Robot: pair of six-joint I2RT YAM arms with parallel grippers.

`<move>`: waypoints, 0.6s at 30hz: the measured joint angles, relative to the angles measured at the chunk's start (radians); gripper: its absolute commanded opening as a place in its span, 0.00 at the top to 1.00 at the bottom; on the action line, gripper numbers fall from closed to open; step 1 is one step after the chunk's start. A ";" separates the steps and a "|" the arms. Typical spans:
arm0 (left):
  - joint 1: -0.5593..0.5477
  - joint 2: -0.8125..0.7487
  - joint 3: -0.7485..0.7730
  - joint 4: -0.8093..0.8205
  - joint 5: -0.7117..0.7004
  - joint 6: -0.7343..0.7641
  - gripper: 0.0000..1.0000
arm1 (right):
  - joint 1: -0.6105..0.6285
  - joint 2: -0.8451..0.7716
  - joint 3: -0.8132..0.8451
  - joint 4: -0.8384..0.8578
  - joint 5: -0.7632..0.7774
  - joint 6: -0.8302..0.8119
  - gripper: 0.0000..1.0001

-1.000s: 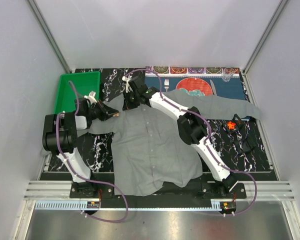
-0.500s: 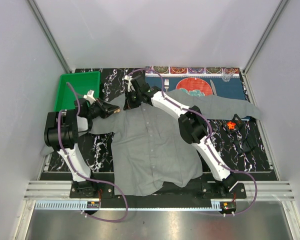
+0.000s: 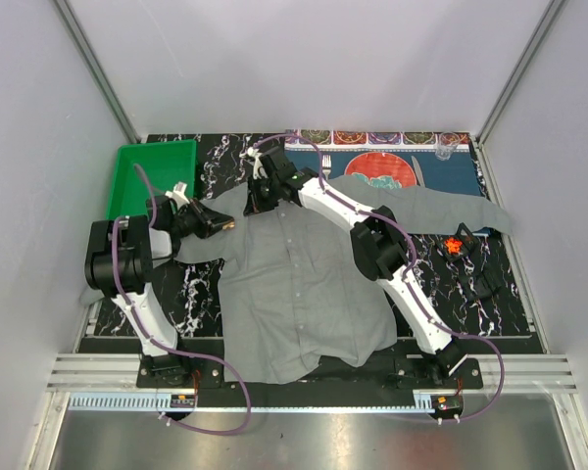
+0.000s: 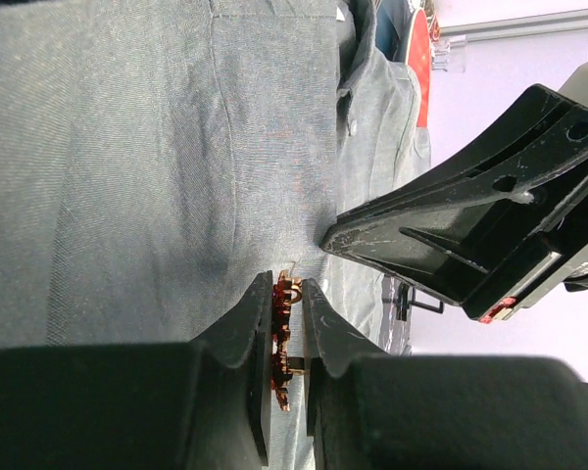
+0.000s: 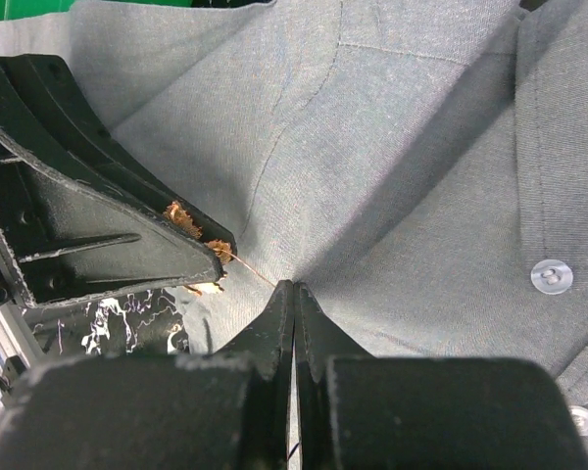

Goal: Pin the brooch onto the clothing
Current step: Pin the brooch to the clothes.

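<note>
Two sets of jaws met nose to nose over the shirt [image 3: 294,284]. The left jaws were pinching the brooch [image 4: 284,328], a small coppery-red piece held edge-on between the fingertips [image 4: 253,315], just above the grey cloth. In the right wrist view its thin pin pointed toward 4 o'clock, ending just beside the right jaws. The right jaws were pressed together with no gap between them. Their tip touched the fabric where several creases ran together, but whether a pinch of cloth was caught there could not be told. A pale button [image 5: 551,276] sat on the placket at 3 o'clock of that tip.

From the top camera, the meeting point lay at about 11 o'clock on the shirt, beside the collar. The shirt lay spread front side up on the black marbled tabletop [image 3: 191,284], collar toward 12 o'clock and one sleeve stretched out toward 3 o'clock. A green tray [image 3: 157,147] stood at 10 o'clock on the tabletop, near the other sleeve. A blue patterned placemat [image 3: 451,178] lay at 1 o'clock, partly covered by the shirt. A small orange object [image 3: 457,244] sat at 3 o'clock, just beside the end of the outstretched sleeve.
</note>
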State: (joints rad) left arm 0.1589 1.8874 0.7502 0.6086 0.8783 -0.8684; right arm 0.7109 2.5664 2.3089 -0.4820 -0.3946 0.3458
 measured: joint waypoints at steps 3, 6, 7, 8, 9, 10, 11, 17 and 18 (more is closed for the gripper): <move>0.004 -0.001 -0.002 0.005 0.007 -0.005 1.00 | -0.001 -0.002 -0.002 0.002 -0.012 0.002 1.00; 0.018 -0.003 -0.035 0.082 0.022 -0.055 1.00 | -0.005 -0.003 -0.009 0.015 -0.029 0.010 1.00; 0.021 -0.003 -0.048 0.115 0.026 -0.077 1.00 | -0.007 -0.004 -0.013 0.019 -0.039 0.012 1.00; 0.025 -0.003 -0.058 0.142 0.031 -0.096 1.00 | -0.010 -0.005 -0.018 0.026 -0.047 0.015 1.00; 0.027 -0.003 -0.069 0.171 0.037 -0.120 1.00 | -0.013 -0.006 -0.023 0.031 -0.057 0.019 1.00; 0.029 -0.003 -0.075 0.192 0.042 -0.140 1.00 | -0.016 -0.006 -0.028 0.039 -0.070 0.023 1.00; 0.029 -0.003 -0.079 0.212 0.046 -0.156 1.00 | -0.019 -0.006 -0.034 0.047 -0.080 0.027 1.00; 0.030 -0.003 -0.079 0.283 0.062 -0.211 1.00 | -0.035 -0.007 -0.060 0.074 -0.133 0.064 1.00; 0.030 -0.003 -0.079 0.284 0.063 -0.214 1.00 | -0.036 -0.007 -0.063 0.080 -0.142 0.071 1.00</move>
State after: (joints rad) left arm 0.1886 1.8847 0.6708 0.8928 0.9409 -1.0824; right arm 0.6746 2.5591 2.2456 -0.4023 -0.5365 0.4168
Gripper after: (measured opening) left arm 0.137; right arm 0.009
